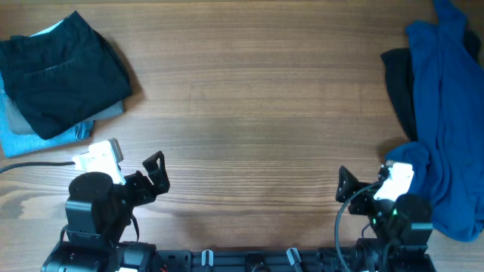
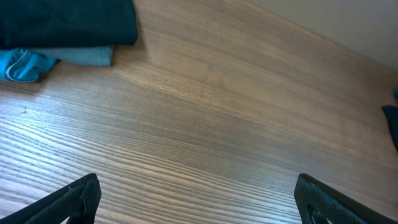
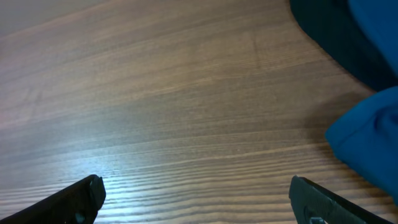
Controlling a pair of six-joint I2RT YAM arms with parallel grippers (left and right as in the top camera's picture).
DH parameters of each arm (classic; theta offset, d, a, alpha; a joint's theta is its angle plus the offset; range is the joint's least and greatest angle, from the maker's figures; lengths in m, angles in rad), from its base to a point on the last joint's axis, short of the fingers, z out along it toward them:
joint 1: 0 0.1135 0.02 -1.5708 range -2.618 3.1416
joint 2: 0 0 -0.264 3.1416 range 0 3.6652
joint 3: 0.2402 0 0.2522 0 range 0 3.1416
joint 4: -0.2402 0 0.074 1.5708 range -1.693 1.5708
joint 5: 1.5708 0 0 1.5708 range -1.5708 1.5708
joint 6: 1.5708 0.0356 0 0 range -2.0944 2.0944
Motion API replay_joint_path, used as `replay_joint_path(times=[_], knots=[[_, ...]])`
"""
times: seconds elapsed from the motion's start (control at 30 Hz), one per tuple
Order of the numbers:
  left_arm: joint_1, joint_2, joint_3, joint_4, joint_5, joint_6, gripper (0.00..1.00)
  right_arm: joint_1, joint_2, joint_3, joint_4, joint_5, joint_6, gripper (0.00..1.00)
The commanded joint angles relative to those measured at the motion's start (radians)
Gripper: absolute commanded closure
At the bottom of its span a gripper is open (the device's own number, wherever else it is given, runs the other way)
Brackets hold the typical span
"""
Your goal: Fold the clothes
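Note:
A folded stack lies at the table's far left: a dark navy garment (image 1: pixel 60 72) on top of a grey one and a light blue one (image 1: pixel 23 140). It also shows in the left wrist view (image 2: pixel 68 22). An unfolded pile lies at the right: a bright blue garment (image 1: pixel 450 128) over a dark one (image 1: pixel 399 83), also seen in the right wrist view (image 3: pixel 367 134). My left gripper (image 1: pixel 155 174) is open and empty near the front edge, just right of the stack. My right gripper (image 1: pixel 346 185) is open and empty, just left of the blue garment.
The wooden table (image 1: pixel 249 106) stretches bare between the two piles. A black cable (image 1: pixel 30 165) runs along the front left by the left arm's base. The arm bases stand along the front edge.

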Motion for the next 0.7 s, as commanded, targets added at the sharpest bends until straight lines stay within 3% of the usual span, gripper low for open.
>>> replay_joint_path(times=[0.0,0.13,0.23,0.47,0.57,0.63,0.67], knots=[[-0.005,-0.005,-0.005,0.002,-0.013,-0.013,0.00,0.005,-0.085,-0.009,-0.031,0.035,0.009,0.00],[-0.005,-0.005,-0.005,0.002,-0.013,-0.013,0.00,0.005,-0.095,-0.018,0.124,0.084,-0.030,0.00],[-0.005,-0.005,-0.005,0.002,-0.013,-0.013,0.00,0.005,-0.095,-0.090,0.387,0.065,-0.137,0.00],[-0.005,-0.005,-0.005,0.002,-0.013,-0.013,0.00,0.005,-0.095,-0.349,0.909,0.016,-0.161,0.00],[-0.005,-0.005,-0.005,0.002,-0.013,-0.013,0.00,0.008,-0.096,-0.354,0.919,0.013,-0.270,0.00],[-0.005,-0.005,-0.005,0.002,-0.013,-0.013,0.00,0.008,-0.096,-0.354,0.836,-0.026,-0.318,0.00],[-0.005,-0.005,-0.005,0.002,-0.013,-0.013,0.00,0.009,-0.095,-0.354,0.814,-0.028,-0.288,0.00]])
